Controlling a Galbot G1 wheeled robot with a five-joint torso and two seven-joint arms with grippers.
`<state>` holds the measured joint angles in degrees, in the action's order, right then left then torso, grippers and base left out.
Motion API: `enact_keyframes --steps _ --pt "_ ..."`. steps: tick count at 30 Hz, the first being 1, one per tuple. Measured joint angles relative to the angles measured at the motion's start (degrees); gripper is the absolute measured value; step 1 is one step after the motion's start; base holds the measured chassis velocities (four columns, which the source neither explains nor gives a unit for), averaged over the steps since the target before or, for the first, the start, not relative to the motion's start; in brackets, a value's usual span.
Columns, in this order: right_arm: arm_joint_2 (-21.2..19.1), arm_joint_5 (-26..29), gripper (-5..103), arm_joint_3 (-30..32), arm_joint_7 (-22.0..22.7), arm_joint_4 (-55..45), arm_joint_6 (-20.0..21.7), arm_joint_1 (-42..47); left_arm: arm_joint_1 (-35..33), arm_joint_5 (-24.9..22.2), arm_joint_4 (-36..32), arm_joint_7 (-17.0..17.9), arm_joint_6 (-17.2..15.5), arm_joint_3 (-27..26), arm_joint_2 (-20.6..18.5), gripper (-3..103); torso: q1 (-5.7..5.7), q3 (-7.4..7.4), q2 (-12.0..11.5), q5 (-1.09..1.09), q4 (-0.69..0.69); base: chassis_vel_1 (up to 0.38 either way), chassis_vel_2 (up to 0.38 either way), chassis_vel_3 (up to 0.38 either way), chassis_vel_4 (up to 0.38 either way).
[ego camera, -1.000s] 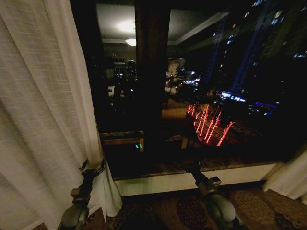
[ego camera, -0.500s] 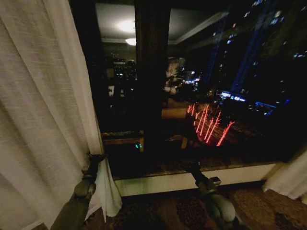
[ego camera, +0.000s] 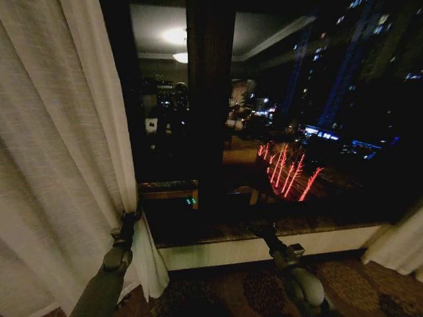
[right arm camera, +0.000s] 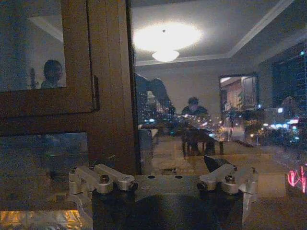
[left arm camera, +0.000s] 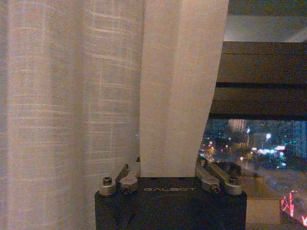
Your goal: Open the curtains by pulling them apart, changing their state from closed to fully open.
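The left curtain [ego camera: 59,165] hangs bunched at the left of the dark window. Its sheer cream pleats fall to the floor. My left gripper [ego camera: 127,219] is at this panel's inner edge, low down, shut on a fold of the fabric. In the left wrist view that fold of the curtain [left arm camera: 163,96] drops between the jaws of the left gripper [left arm camera: 168,173] and hides the fingertips. The right curtain [ego camera: 400,247] shows as a pale corner at the far right. My right gripper [ego camera: 259,228] is held low in front of the sill, open and holding nothing, also seen as the right gripper [right arm camera: 163,184].
A dark wooden window post [ego camera: 210,99] stands in the middle of the glass, which reflects the room and city lights. A white sill [ego camera: 264,249] runs below the window. Patterned carpet [ego camera: 370,290] lies beneath the arms.
The left arm has stretched forward and its gripper, spread open a second ago, has closed on the curtain's edge. The right arm has stayed put.
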<state>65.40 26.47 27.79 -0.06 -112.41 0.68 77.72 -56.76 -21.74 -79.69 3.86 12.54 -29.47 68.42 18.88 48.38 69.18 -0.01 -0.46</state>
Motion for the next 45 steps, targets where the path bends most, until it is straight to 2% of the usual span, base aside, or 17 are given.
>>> enact_keyframes --steps 1,5,6,8,35,45 --pt "0.00 0.00 100 0.00 0.00 0.00 0.00 0.00 -0.14 0.00 -0.10 0.01 0.03 -0.12 0.00 32 0.00 0.00 0.00 0.00 0.00 0.000 0.000 0.000 0.000" --pt "0.00 0.00 100 0.00 0.00 0.00 0.00 0.00 -1.34 0.17 -1.00 0.17 0.20 -0.80 0.27 11 0.00 0.00 0.00 0.00 0.00 0.000 0.000 0.000 0.000" --pt "0.00 0.00 100 0.00 0.00 0.00 0.00 0.00 -1.34 0.17 -1.00 0.17 0.20 -0.80 0.27 11 0.00 0.00 0.00 0.00 0.00 0.000 0.000 0.000 0.000" --pt "0.00 0.00 100 0.00 0.00 0.00 0.00 0.00 -1.95 0.27 -1.32 0.25 0.38 -1.09 0.40 2 0.00 0.00 0.00 0.00 0.00 0.000 0.000 0.000 0.000" --pt "0.00 0.00 100 0.00 0.00 0.00 0.00 0.00 -7.05 0.44 -4.62 1.13 1.74 -4.03 -0.23 0 0.00 0.00 0.01 0.01 0.00 0.000 0.000 0.000 0.000" --pt "0.00 0.00 100 0.00 0.00 0.00 0.00 0.00 -6.84 0.42 -3.66 1.19 2.30 -4.13 -0.42 0 -0.01 -0.01 0.01 0.01 -0.01 0.185 0.117 -0.181 -0.132"
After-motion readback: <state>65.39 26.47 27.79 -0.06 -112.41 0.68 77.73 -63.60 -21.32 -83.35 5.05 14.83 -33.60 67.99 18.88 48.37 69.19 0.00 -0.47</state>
